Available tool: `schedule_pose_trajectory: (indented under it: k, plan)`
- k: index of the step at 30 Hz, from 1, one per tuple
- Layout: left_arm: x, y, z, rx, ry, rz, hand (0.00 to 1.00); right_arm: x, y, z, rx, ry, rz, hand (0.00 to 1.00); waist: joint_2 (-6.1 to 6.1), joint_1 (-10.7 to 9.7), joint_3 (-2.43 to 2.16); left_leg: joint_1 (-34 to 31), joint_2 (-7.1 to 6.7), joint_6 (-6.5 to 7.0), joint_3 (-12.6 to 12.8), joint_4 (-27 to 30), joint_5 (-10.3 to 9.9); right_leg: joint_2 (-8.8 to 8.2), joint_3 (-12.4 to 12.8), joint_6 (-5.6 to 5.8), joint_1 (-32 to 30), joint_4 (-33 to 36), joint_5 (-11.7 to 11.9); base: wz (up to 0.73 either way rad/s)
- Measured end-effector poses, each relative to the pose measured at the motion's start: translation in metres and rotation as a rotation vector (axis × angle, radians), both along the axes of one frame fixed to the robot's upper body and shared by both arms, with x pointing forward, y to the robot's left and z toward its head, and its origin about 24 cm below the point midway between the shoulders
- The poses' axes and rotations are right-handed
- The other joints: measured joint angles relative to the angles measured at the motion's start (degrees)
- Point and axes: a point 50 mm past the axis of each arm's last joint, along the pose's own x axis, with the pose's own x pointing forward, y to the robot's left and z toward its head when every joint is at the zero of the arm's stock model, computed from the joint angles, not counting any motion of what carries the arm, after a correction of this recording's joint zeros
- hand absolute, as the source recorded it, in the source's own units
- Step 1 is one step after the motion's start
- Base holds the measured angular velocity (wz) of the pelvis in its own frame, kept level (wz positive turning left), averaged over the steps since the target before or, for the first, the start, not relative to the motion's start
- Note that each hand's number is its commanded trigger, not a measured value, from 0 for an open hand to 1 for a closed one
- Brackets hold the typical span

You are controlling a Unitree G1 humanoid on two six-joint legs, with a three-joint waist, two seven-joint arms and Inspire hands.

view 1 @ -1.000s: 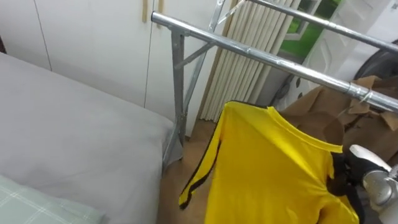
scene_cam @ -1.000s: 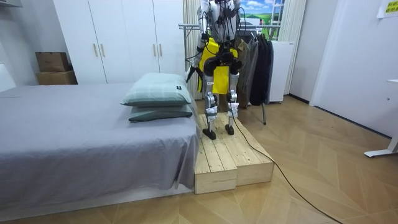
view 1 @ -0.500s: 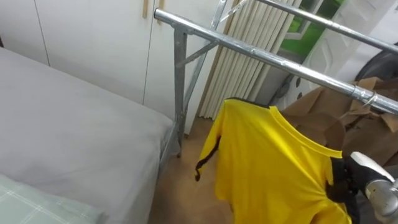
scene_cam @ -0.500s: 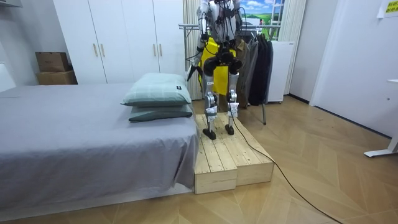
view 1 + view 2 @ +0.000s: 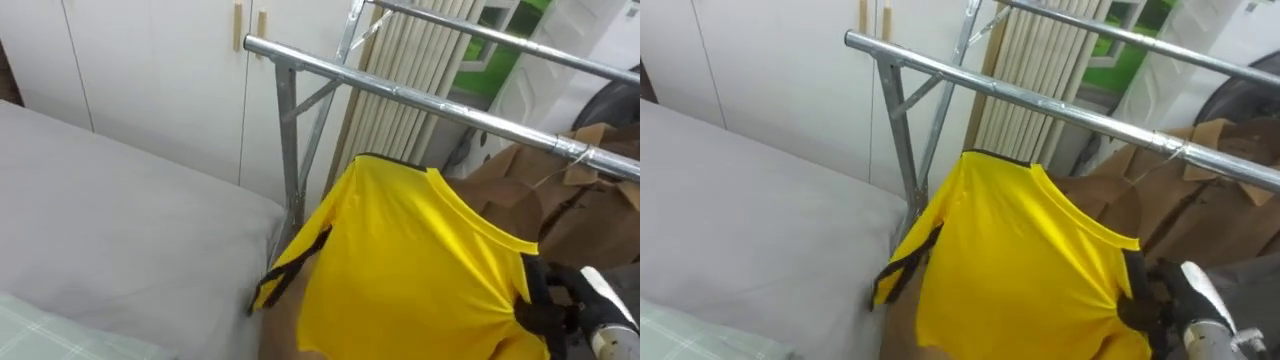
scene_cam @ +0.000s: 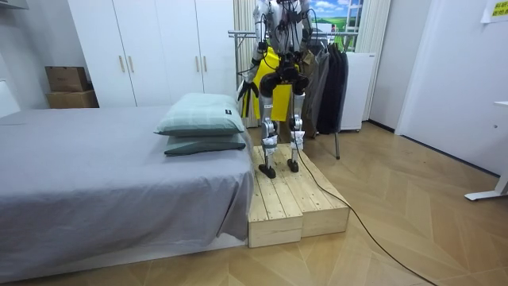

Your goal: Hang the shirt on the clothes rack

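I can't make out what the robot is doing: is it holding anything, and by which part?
A yellow shirt, gripped at its bunched right edge by the right hand.

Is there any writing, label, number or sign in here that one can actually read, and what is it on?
No text here can be read.
The yellow notice at the room view's upper right: too small to read.
The cardboard boxes beside the wardrobe: no legible print.
The yellow shirt: plain with black trim, no lettering on the side that shows.
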Motion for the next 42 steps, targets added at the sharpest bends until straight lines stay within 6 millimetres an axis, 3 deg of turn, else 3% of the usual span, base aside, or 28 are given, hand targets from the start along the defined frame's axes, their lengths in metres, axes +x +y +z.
schedule_pose_trajectory:
  k: [3,6,12,19,25,32,42]
  plan:
    - [0.002,-0.003,0.001,-0.009,-0.025,0.01,0.0,-0.004,0.01,-0.01,0.305,-0.077,-0.161,0.0,0.55,-0.47,0.07,0.0,-0.02,0.0,0.07,0.01,0.0,-0.04,0.1,0.0,0.1,0.01,0.0,0.0]
    - [0.006,-0.011,0.001,-0.045,-0.044,0.035,0.0,0.002,0.027,-0.013,0.642,-0.183,-0.297,0.0,1.76,-0.23,0.64,0.32,-0.11,0.01,1.03,0.02,0.0,-0.05,1.17,0.07,-0.39,0.05,0.04,-0.15]
    - [-0.002,-0.018,-0.006,-0.08,0.006,0.063,0.0,0.006,0.034,-0.014,1.01,-0.257,-0.455,0.0,4.74,-0.15,0.57,0.05,-0.14,0.04,1.48,-0.07,0.03,-0.11,1.41,0.12,-1.1,0.01,0.12,-0.06]
    - [-0.011,-0.02,-0.012,-0.094,0.053,0.081,0.0,-0.004,0.033,-0.025,1.088,-0.256,-0.509,0.0,5.09,-1.43,0.48,0.22,-0.14,0.03,1.18,-0.25,0.04,-0.07,1.44,0.12,-0.97,-0.04,0.11,0.0]
    - [-0.014,-0.019,-0.013,-0.092,0.065,0.084,0.0,-0.016,0.033,-0.035,1.117,-0.218,-0.53,0.0,3.71,-1.66,-0.16,0.32,-0.14,0.04,1.46,-0.1,0.05,-0.08,1.49,0.11,-0.93,0.0,0.12,0.0]
    - [-0.018,-0.02,-0.015,-0.097,0.079,0.087,0.0,-0.018,0.034,-0.037,1.126,-0.216,-0.525,0.0,2.77,-1.48,0.18,0.18,-0.18,0.04,1.57,0.36,0.05,-0.17,1.51,0.04,-1.16,-0.17,0.16,0.0]
    - [-0.02,-0.02,-0.016,-0.097,0.085,0.088,0.0,-0.018,0.035,-0.038,1.123,-0.21,-0.516,0.0,2.82,-1.4,0.16,0.2,-0.15,0.04,1.24,-0.14,0.05,0.04,1.46,0.03,-1.01,-0.85,0.19,0.0]
